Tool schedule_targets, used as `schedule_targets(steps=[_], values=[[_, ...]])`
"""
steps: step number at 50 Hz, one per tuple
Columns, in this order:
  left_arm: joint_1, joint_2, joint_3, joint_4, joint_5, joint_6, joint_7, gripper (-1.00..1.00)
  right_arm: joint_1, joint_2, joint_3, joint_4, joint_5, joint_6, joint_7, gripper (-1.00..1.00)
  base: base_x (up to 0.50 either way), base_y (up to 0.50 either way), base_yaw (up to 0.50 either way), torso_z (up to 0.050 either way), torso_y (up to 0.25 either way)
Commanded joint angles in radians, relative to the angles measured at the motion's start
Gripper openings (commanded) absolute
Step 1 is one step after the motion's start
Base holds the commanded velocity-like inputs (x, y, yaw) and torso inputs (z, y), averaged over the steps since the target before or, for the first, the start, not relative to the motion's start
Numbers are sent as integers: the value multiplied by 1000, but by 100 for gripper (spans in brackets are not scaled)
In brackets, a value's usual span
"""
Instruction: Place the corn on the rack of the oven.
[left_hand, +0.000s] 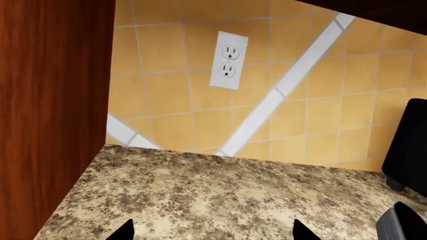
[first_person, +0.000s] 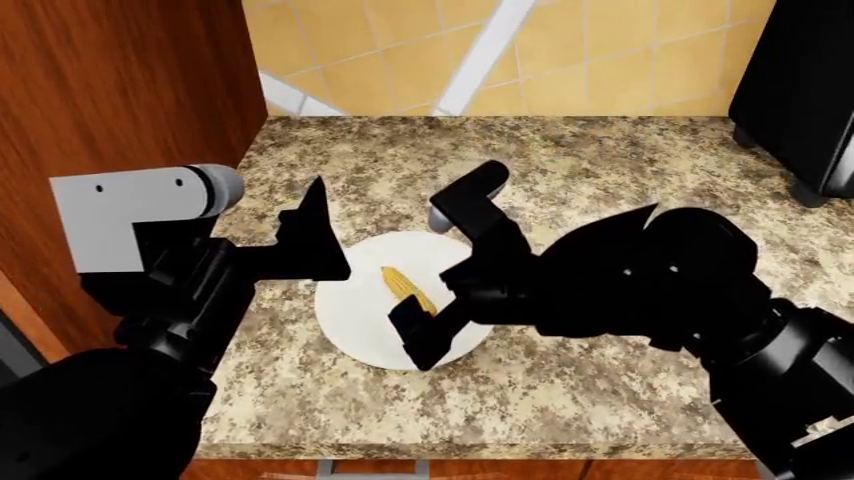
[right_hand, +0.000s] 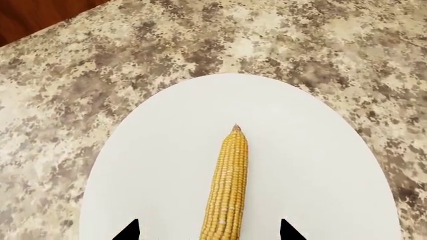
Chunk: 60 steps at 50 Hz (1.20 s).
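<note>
Corn (right_hand: 227, 190) lies flat on white plate (right_hand: 307, 150), on counter (first_person: 601, 170). Right tool (first_person: 447, 270) open, empty, directly above; cob's long axis runs between fingertips. Left tool (first_person: 314, 235) open, empty, beside plate.

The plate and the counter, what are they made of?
The plate looks like smooth white ceramic or plastic: plain, even, no pattern; I can't tell which. The counter looks like polished granite, speckled brown and cream, though it could be laminate.
</note>
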Motion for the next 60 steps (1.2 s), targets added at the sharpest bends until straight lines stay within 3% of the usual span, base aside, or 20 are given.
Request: schedule_targets(steps=[1, 44, 45, 60], values=[[4, 0, 9, -5, 9, 7, 9, 100, -9, 0, -11, 13, -9, -11, -20, 100, 0, 0, 0, 0, 0], [10, -9, 23, -17, 20, 25, 10, 100, -15, -1, -24, 40, -11, -18, -18, 100, 0, 0, 0, 0, 0], [6, -10, 23, -17, 17, 23, 8, 100, -14, -1, -24, 40, -13, -21, -21, -100, 0, 0, 0, 0, 0], [2, -15, 25, -16, 11, 26, 5, 100, -4, 5, -26, 27, -13, -21, -19, -100, 0, 0, 0, 0, 0]])
